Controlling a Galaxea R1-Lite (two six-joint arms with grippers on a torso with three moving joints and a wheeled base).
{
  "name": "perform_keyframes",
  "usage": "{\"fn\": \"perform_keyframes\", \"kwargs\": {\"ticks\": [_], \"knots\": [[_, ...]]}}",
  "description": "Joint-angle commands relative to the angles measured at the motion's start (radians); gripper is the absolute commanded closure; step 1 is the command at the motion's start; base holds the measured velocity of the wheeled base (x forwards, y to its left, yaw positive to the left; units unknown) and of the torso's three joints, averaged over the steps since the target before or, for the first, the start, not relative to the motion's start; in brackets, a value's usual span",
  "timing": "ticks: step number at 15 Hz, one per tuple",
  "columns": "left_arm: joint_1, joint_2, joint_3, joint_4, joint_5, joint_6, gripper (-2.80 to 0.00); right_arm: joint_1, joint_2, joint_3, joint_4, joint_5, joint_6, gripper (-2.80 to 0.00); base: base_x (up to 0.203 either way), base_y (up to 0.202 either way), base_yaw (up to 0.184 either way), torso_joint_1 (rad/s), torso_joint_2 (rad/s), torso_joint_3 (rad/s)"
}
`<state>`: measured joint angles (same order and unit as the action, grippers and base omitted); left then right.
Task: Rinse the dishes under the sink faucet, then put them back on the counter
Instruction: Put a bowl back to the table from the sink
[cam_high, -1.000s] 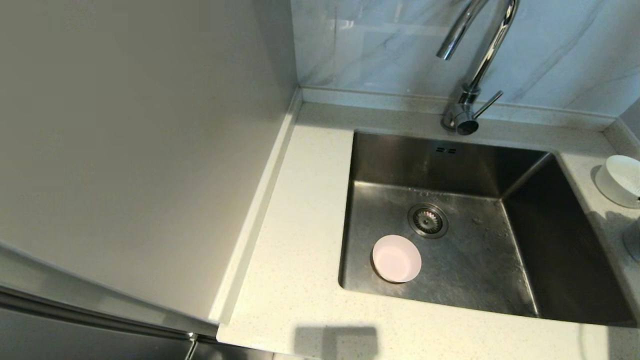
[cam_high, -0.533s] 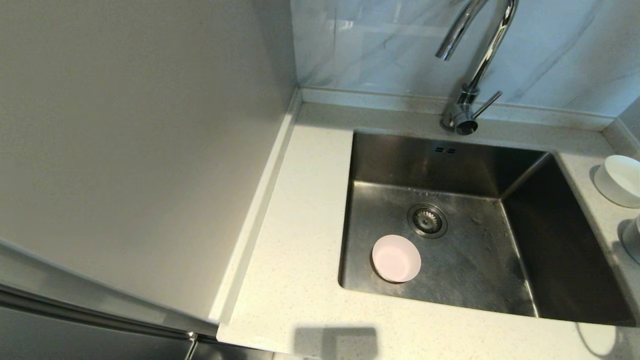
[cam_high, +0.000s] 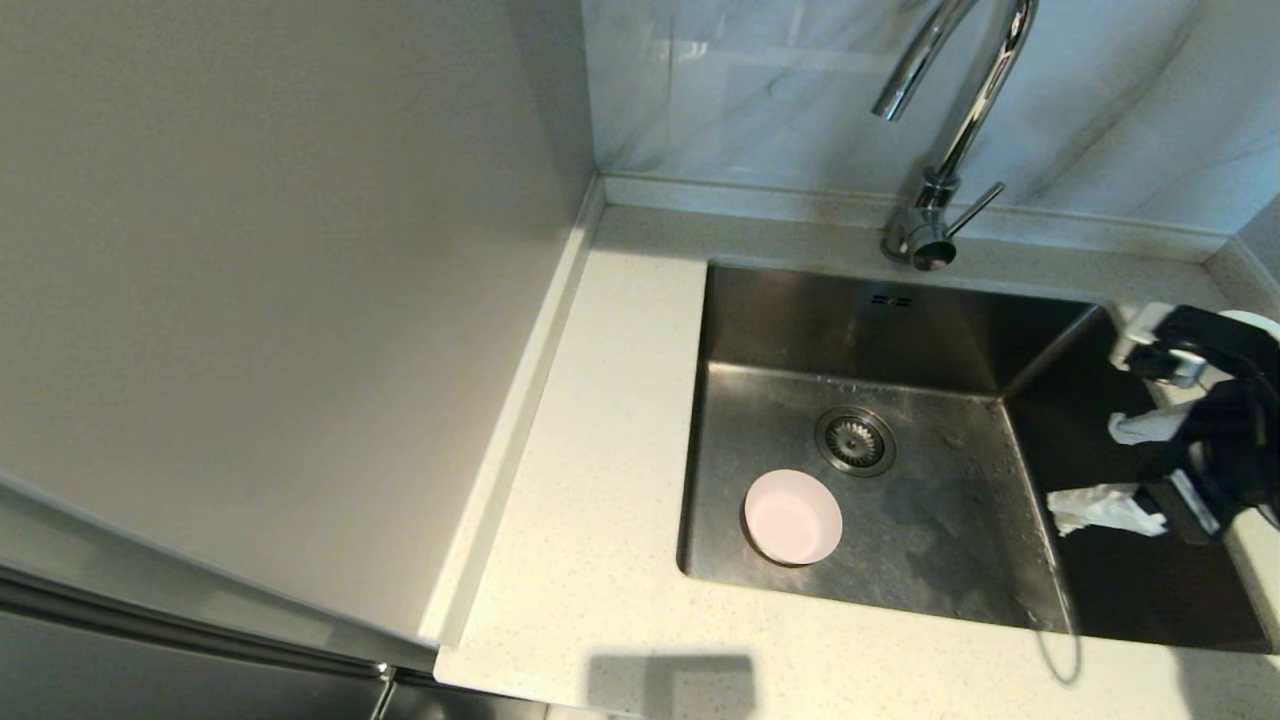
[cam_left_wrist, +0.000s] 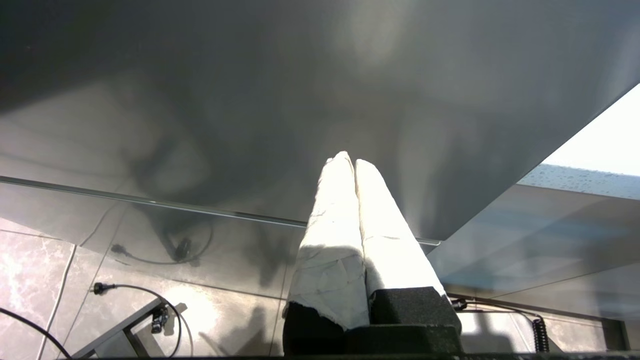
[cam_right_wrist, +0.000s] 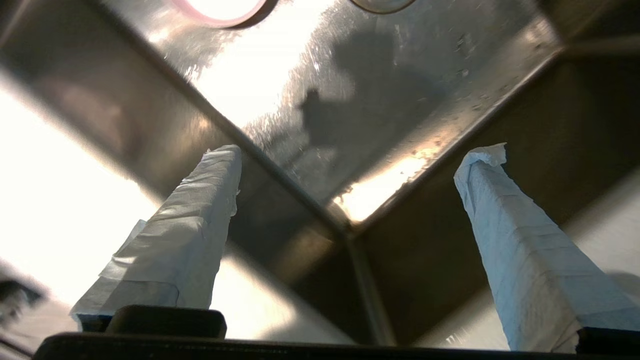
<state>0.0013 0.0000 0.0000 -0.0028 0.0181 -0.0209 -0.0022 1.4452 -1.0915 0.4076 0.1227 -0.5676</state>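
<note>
The faucet is running off the head view's top edge, the right gripper is covering the white bowl, and the pink bowl is being cut off in the right wrist view

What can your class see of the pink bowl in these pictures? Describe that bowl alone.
The pink bowl is small, round and plain, pale pink with a smooth matte look. It sits upright and empty on the floor of the sink, near the front left corner, close to the drain but apart from it. Nothing touches it except the sink floor.
</note>
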Motion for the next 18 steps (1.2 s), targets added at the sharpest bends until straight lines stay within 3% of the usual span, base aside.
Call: {"fn": "perform_keyframes", "kwargs": {"ticks": [1,4,6,8,11,13,15,18], "knots": [[0.0,-0.003,0.0,0.0,0.0,-0.001,0.0,0.08,0.23,-0.051,-0.046,-0.079,0.097,-2.8,0.0,0.0,0.0,0.0,0.0,0.0],[0.0,-0.003,0.0,0.0,0.0,-0.001,0.0,0.083,0.414,-0.081,-0.215,-0.212,0.16,-2.8,0.0,0.0,0.0,0.0,0.0,0.0],[0.0,-0.003,0.0,0.0,0.0,-0.001,0.0,0.072,0.476,-0.127,-0.24,-0.321,0.272,-2.8,0.0,0.0,0.0,0.0,0.0,0.0],[0.0,-0.004,0.0,0.0,0.0,-0.001,0.0,0.073,0.521,-0.196,-0.172,-0.365,0.413,-2.8,0.0,0.0,0.0,0.0,0.0,0.0],[0.0,-0.003,0.0,0.0,0.0,0.001,0.0,0.08,0.616,-0.379,0.069,-0.394,0.646,-2.8,0.0,0.0,0.0,0.0,0.0,0.0],[0.0,-0.003,0.0,0.0,0.0,-0.001,0.0,0.088,0.686,-0.431,0.166,-0.384,0.749,-2.8,0.0,0.0,0.0,0.0,0.0,0.0],[0.0,-0.003,0.0,0.0,0.0,-0.001,0.0,0.099,0.701,-0.432,0.187,-0.281,0.74,-2.8,0.0,0.0,0.0,0.0,0.0,0.0],[0.0,-0.003,0.0,0.0,0.0,-0.001,0.0,0.141,0.659,-0.411,0.22,-0.197,0.625,-2.8,0.0,0.0,0.0,0.0,0.0,0.0]]}}
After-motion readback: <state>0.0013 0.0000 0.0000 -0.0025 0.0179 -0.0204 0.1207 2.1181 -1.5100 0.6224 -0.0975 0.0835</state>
